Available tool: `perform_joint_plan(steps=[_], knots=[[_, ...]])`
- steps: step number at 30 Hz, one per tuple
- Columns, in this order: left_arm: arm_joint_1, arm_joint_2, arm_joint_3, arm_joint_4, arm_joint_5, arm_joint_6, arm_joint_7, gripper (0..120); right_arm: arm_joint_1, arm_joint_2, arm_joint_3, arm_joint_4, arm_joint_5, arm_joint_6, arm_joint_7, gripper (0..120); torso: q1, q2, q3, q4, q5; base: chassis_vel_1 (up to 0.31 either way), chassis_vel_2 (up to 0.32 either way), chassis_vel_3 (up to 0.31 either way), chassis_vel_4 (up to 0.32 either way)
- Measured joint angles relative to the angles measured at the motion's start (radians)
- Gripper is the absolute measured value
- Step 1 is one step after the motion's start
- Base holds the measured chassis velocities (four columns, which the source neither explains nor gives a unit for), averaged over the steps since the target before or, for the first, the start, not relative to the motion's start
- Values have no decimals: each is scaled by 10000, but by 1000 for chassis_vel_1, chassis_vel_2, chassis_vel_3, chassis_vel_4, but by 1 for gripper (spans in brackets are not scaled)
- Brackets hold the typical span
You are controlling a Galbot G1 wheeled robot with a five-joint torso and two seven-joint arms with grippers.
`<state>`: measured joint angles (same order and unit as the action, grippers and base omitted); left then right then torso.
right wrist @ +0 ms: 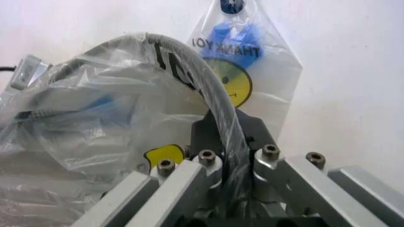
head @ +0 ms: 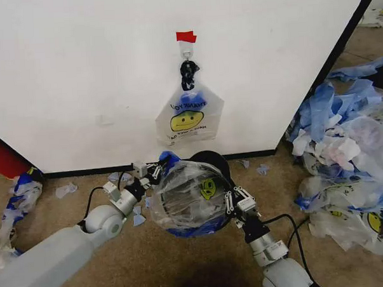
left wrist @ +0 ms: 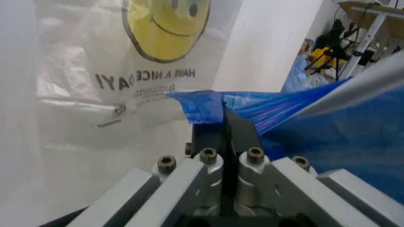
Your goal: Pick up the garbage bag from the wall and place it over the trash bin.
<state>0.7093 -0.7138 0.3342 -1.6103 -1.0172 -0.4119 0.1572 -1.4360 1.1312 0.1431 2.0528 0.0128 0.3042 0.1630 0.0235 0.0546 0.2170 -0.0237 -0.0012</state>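
A translucent garbage bag (head: 187, 198) with a yellow smiley face is stretched over the round black trash bin (head: 212, 160) on the floor at the foot of the wall (head: 80, 72). My left gripper (head: 156, 172) is shut on the bag's blue handle (left wrist: 208, 101) at the bin's left side. My right gripper (head: 231, 202) is shut on the bag film where it wraps the bin's rim (right wrist: 211, 85) at the right side. A second smiley bag (head: 189, 115) hangs from the hook under the red tape (head: 186, 37).
A big heap of crumpled blue and clear bags (head: 351, 155) covers the floor to the right. A red object (head: 4, 158) and another loose bag (head: 19, 195) lie at the left. Small blue scraps (head: 66, 189) dot the brown floor along the wall's base.
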Motion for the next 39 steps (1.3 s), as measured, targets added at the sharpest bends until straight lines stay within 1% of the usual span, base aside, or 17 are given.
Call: perform_joint_plan(steps=[9, 15, 33, 38, 39], knots=[[25, -219, 53, 418, 226, -194, 92, 0, -6, 64, -73, 42, -2, -23, -12, 0, 0, 0, 0, 0, 0, 0, 0, 0, 0], [4, -530, 101, 893, 455, -367, 110, 0, 8, 69, -96, 99, 3, -89, -16, 0, 0, 0, 0, 1, -1, 0, 0, 0, 0], [4, -1000, 128, 1501, 805, -514, 43, 0, -33, 87, -119, 122, 14, -93, -67, 0, 0, 0, 0, 0, 0, 0, 0, 0, 0], [49, -1056, 90, 1536, 900, -556, 30, 0, -64, 100, -115, 154, 5, -88, -71, 0, 0, 0, 0, 0, -1, 0, 0, 0, 0], [85, -1027, 26, 1476, 1084, -588, 6, 0, -78, 113, -113, 157, -8, -69, -72, 0, 0, 0, 0, 0, -1, 0, 0, 0, 0]])
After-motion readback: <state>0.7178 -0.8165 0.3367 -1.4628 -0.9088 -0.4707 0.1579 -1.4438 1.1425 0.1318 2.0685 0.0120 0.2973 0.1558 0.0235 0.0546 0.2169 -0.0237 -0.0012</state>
